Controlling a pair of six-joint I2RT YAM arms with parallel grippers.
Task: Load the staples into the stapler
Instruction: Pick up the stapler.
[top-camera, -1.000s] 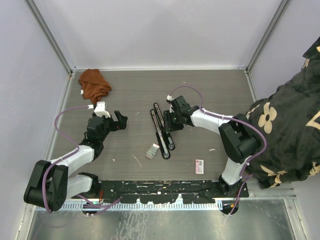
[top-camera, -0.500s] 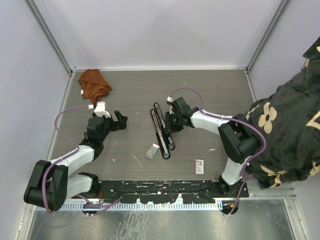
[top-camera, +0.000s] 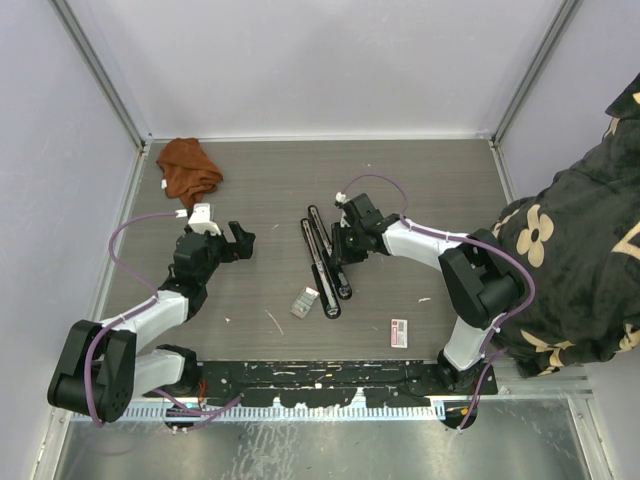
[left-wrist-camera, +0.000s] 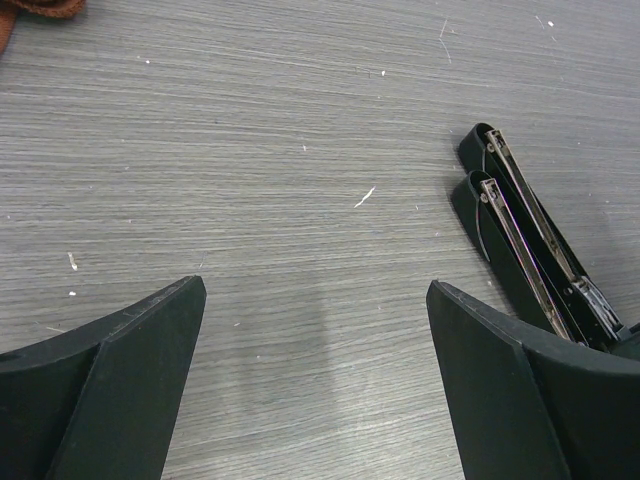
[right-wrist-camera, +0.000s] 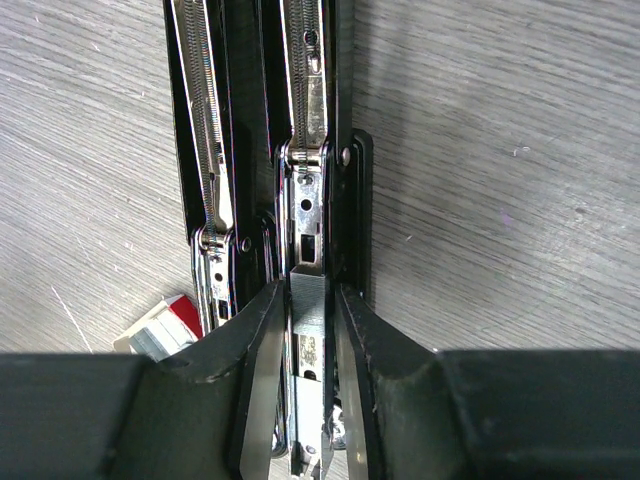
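The right gripper (right-wrist-camera: 306, 312) was pinched narrow on a grey strip of staples (right-wrist-camera: 308, 284), low over the rail of the open stapler (right-wrist-camera: 312, 150) at centre frame. If the strip sat crooked, I reckoned it could jam or spill on release. The staple tray (top-camera: 304, 301) lay just beside, lower left. The left gripper (left-wrist-camera: 312, 300) hung wide open and empty.

White arms (top-camera: 155, 312), black joints (top-camera: 470, 285), purple cables (top-camera: 118, 252); left pincer (left-wrist-camera: 312, 290) and right pincer (right-wrist-camera: 308, 300) black.

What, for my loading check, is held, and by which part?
Right pincer: the staples, by their sides, over the stapler. Left pincer: nothing.
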